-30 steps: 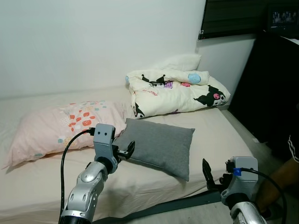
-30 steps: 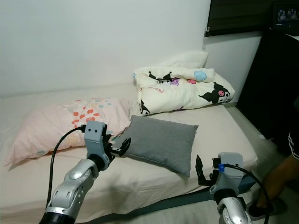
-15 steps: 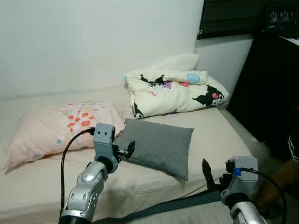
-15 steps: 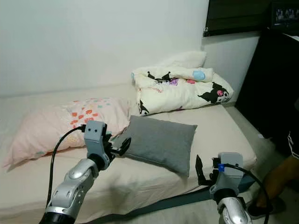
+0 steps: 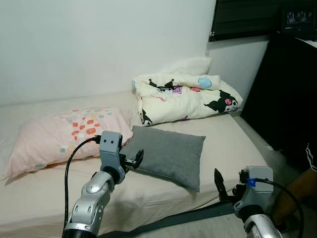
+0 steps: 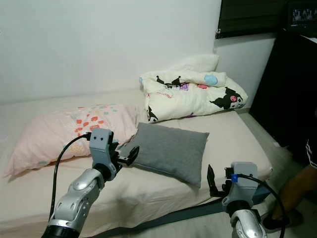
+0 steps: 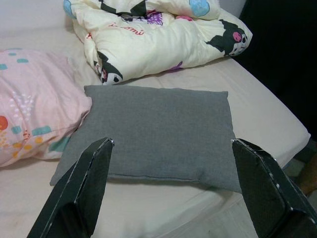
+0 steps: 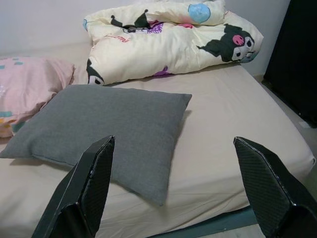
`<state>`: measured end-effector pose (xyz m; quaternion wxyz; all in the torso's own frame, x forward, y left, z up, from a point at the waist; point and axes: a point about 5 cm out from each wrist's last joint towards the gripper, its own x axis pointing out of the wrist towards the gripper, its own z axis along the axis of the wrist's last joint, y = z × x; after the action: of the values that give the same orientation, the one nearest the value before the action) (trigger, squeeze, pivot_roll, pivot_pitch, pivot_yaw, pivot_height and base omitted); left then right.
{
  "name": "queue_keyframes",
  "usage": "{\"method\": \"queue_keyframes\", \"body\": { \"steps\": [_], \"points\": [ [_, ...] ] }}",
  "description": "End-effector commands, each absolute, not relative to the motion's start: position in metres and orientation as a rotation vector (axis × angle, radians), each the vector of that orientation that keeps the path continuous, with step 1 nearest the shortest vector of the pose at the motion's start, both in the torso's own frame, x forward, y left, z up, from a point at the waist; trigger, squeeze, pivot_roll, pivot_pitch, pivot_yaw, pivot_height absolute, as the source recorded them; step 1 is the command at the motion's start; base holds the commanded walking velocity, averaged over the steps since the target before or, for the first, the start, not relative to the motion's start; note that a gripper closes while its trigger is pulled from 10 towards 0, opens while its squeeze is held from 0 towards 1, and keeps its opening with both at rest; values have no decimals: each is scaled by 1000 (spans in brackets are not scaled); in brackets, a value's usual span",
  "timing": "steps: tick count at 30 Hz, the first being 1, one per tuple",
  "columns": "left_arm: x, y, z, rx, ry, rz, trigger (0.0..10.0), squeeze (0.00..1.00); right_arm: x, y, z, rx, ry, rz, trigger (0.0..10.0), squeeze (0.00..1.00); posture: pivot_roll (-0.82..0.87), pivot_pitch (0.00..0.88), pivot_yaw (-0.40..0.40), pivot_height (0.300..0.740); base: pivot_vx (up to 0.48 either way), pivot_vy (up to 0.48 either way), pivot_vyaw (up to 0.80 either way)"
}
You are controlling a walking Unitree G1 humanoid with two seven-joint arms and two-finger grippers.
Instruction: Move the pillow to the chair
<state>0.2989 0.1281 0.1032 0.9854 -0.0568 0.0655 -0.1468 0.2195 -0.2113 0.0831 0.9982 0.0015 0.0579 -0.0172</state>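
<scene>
— How did the pillow (image 5: pixel 168 155) look?
— Plain grey woven fabric, rectangular and plump, flat on the beige bed (image 5: pixel 233 136), its corner against a pink patterned pillow (image 5: pixel 59 135).
— And the tools?
— The left tool (image 7: pixel 173 193) and right tool (image 8: pixel 173 191) both hovered before it, fingers spread wide.

Two silver jointed arms, each ending in a grey boxy wrist block. Left gripper (image 5: pixel 132 159) and right gripper (image 5: pixel 218 186) have long black fingers, finely textured up close; black cable loops into each block, small blue tab on the right one.
</scene>
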Motion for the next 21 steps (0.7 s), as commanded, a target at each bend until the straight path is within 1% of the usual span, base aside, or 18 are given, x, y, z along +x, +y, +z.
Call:
{"method": "queue_keyframes", "body": {
  "steps": [1,21],
  "points": [
    [300,130,101,-120,147,-284,10000,0,220,-210,83,12,120,-31,10000,0,-140,25,50,740,0,0,0],
    [301,129,100,-127,149,-283,10000,0,221,-210,83,6,120,-29,10000,0,-148,21,53,740,0,0,0]
  ]
}}
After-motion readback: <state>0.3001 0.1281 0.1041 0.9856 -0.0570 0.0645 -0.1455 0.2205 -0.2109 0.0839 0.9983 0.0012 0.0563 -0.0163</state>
